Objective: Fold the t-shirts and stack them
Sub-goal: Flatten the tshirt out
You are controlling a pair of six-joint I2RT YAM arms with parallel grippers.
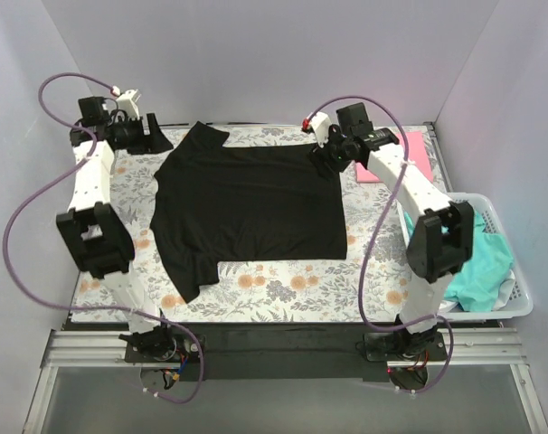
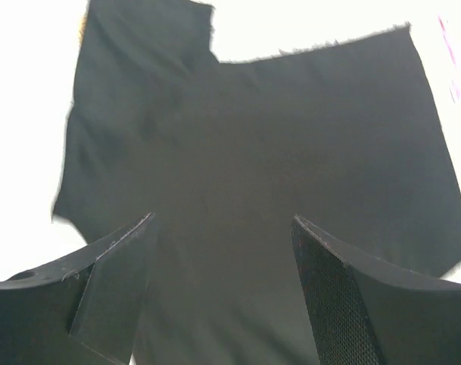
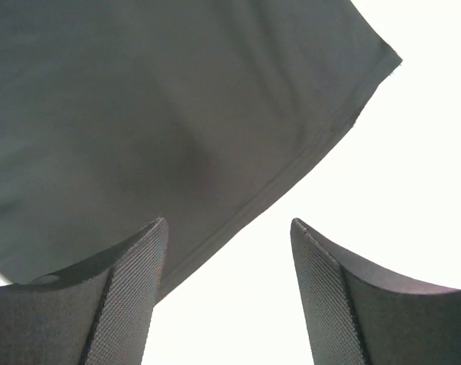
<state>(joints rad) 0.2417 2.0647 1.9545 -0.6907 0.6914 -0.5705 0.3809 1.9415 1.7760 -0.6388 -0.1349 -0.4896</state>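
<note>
A black t-shirt [image 1: 249,206] is spread flat on the floral tabletop [image 1: 292,287], between the left gripper [image 1: 155,137] and the right gripper [image 1: 321,155], both poised at its far corners. Both grippers are seen with jaws parted and nothing held. A pink t-shirt [image 1: 413,148] lies beyond the right gripper, a teal t-shirt [image 1: 480,268] in a white basket [image 1: 518,287] at the table's right edge

Even, bright overhead light; both wrist views blow out white, slightly soft
</note>
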